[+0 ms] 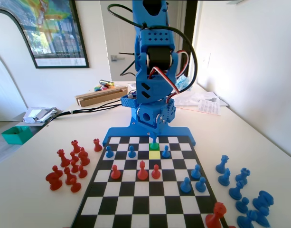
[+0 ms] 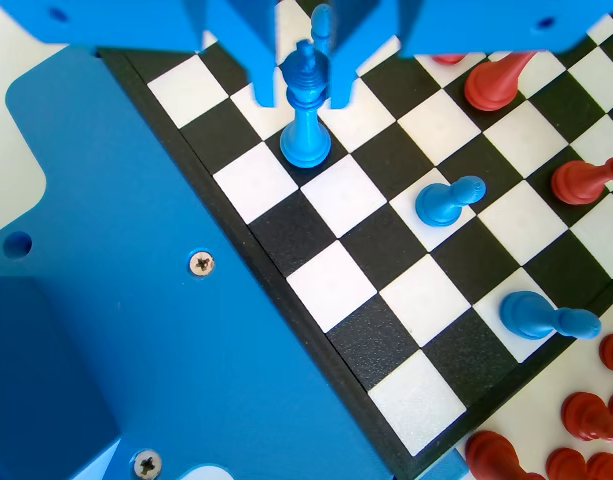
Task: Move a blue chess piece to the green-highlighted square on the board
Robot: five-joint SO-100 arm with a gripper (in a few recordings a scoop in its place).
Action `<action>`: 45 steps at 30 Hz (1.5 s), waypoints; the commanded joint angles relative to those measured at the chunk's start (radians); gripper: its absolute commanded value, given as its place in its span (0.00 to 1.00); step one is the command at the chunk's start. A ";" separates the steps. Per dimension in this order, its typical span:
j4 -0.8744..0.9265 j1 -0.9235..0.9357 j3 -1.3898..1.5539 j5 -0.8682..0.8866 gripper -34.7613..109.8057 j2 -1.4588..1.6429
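A blue chess piece [image 2: 306, 125] with a crowned top stands upright on a dark square in the second row from the board's [image 2: 336, 285] edge, next to the blue base plate. My gripper [image 2: 306, 92] hangs over it, its jaws on both sides of the piece's head, open around it. In the fixed view the same blue chess piece [image 1: 154, 139] stands on the green-highlighted square [image 1: 154, 147] under the gripper [image 1: 154, 135], at the far end of the board [image 1: 136, 206]. A yellow square [image 1: 154, 155] lies just in front of the green one.
Blue pawns [image 1: 131, 151] [image 1: 166, 152] [image 2: 448, 200] stand in the row beside the yellow square. Red pieces [image 1: 142, 170] stand mid-board and more blue pawns [image 1: 185, 185] to their right. Captured red pieces [image 1: 69, 166] crowd the table on the left, blue ones [image 1: 240, 190] on the right.
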 commanded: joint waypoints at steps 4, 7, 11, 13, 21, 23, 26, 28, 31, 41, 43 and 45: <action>0.107 -0.003 -0.087 0.008 0.35 0.060; 0.218 -0.009 -0.172 0.025 0.35 0.067; 0.387 -0.015 -0.319 0.055 0.34 0.094; 0.480 -0.020 -0.399 0.086 0.33 0.110; 0.815 -0.046 -0.736 0.279 0.28 0.183; 0.868 -0.052 -0.801 0.347 0.27 0.212; 0.939 -0.063 -0.862 0.442 0.26 0.281; 0.994 -0.077 -0.874 0.494 0.25 0.350; 1.048 -0.087 -0.911 0.598 0.25 0.469; 1.046 0.043 -0.940 0.750 0.25 0.750; 1.048 0.058 -0.911 0.764 0.25 0.801; 1.046 0.066 -0.867 0.764 0.25 0.859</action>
